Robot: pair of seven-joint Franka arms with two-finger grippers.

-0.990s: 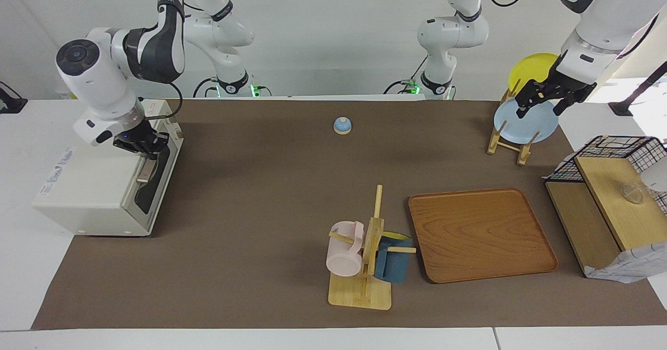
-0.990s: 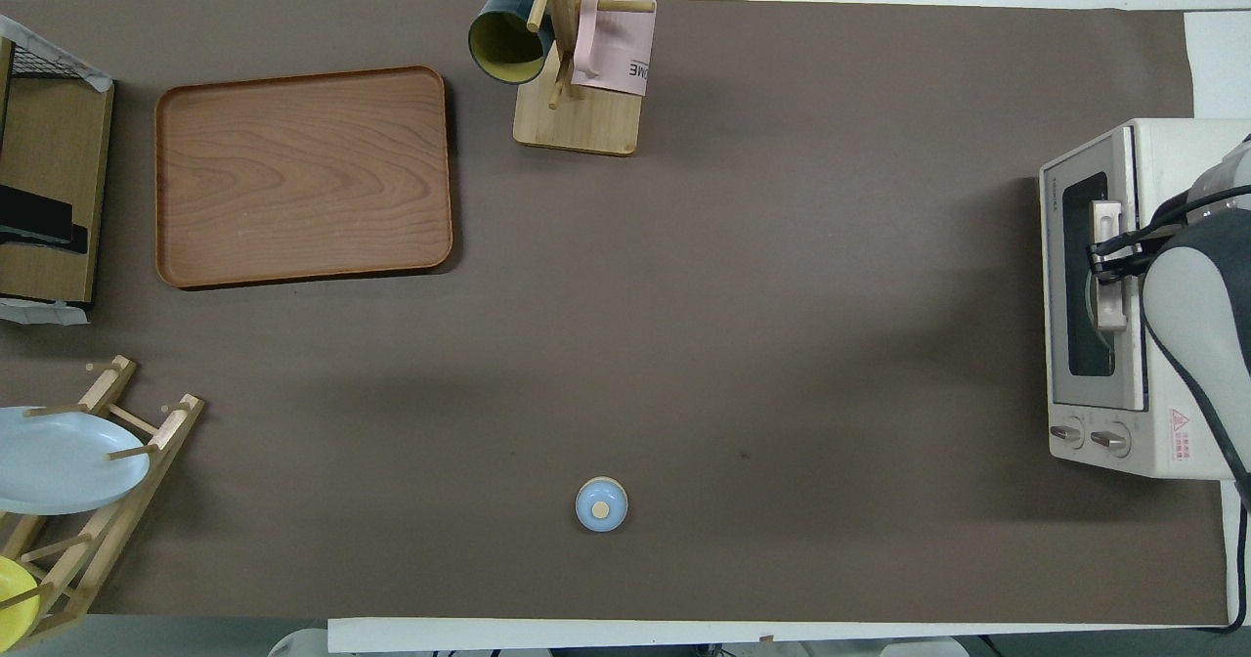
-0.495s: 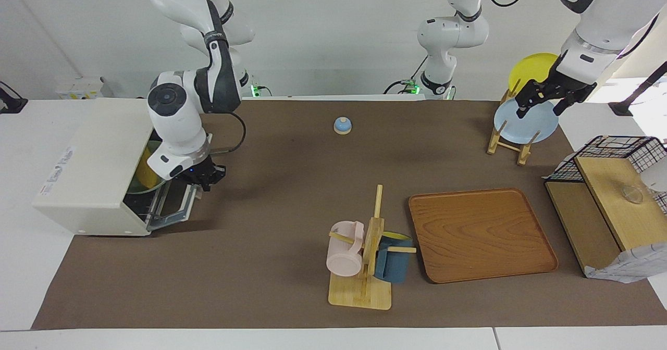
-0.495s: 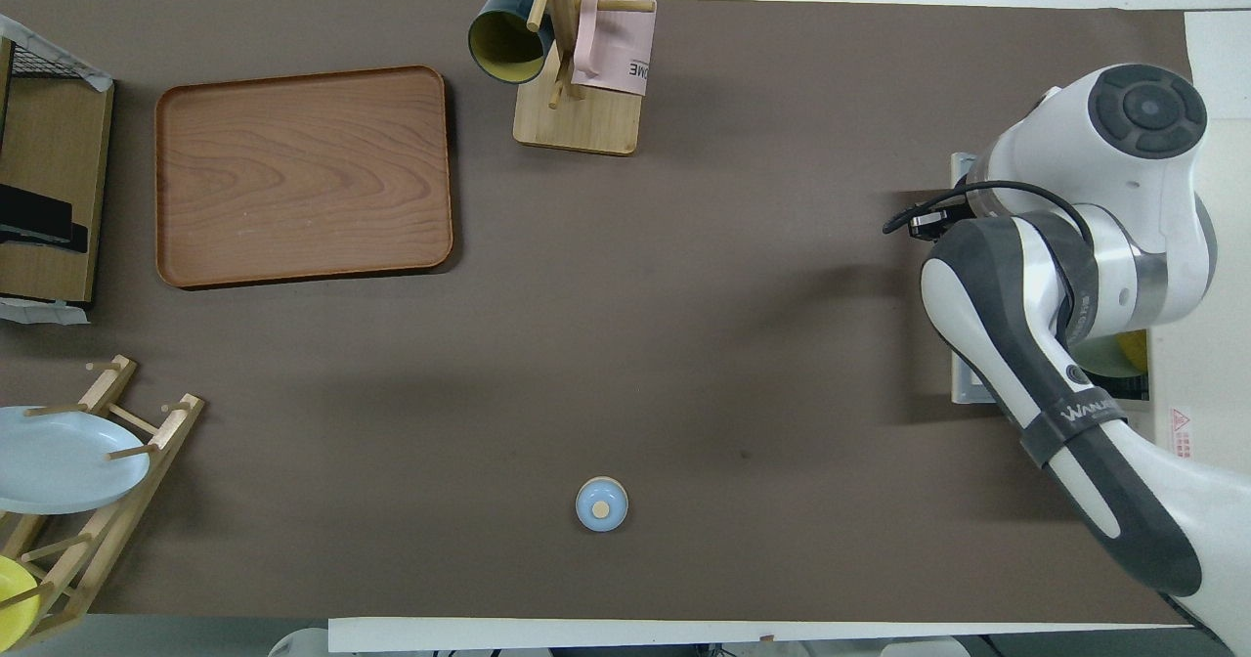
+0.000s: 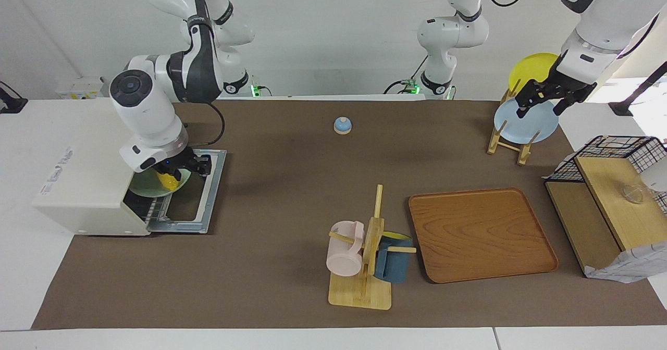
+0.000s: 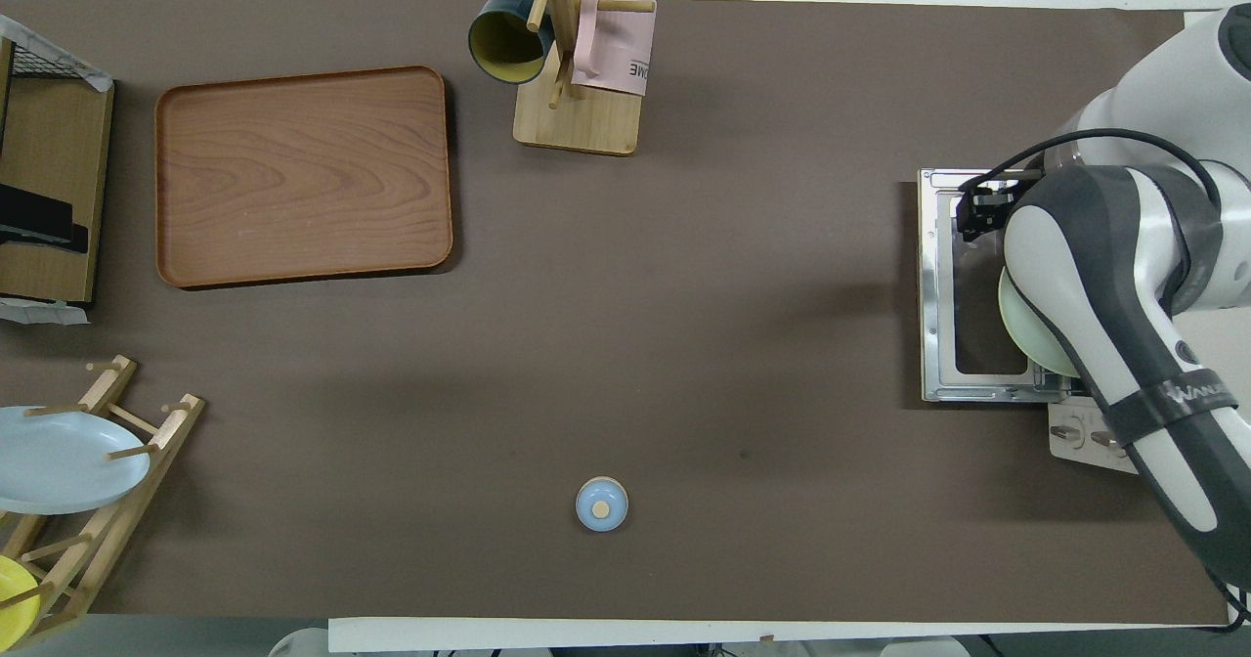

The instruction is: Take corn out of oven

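Observation:
The cream-white oven (image 5: pixel 83 173) stands at the right arm's end of the table. Its door (image 5: pixel 207 204) lies dropped flat on the mat, and also shows in the overhead view (image 6: pixel 933 325). At the oven's mouth a pale green plate (image 5: pixel 146 187) holds the yellow corn (image 5: pixel 168 182). My right gripper (image 5: pixel 176 174) is above the open door, short of the plate; it does not touch the corn. In the overhead view the right arm hides the corn; only the plate's edge (image 6: pixel 1016 329) shows. My left gripper (image 5: pixel 539 104) waits open and empty over the plate rack.
A small blue bell (image 5: pixel 342 125) sits mid-table near the robots. A mug tree (image 5: pixel 367 256) with a pink and a blue mug and a wooden tray (image 5: pixel 482 234) lie farther out. The plate rack (image 5: pixel 508 141) holds a blue and a yellow plate. A wire basket (image 5: pixel 609 147) stands at the left arm's end.
The oven door went from shut to flat open, pulled down by my right gripper. The right gripper then moved from the handle toward the plate with the corn. The left arm has not moved.

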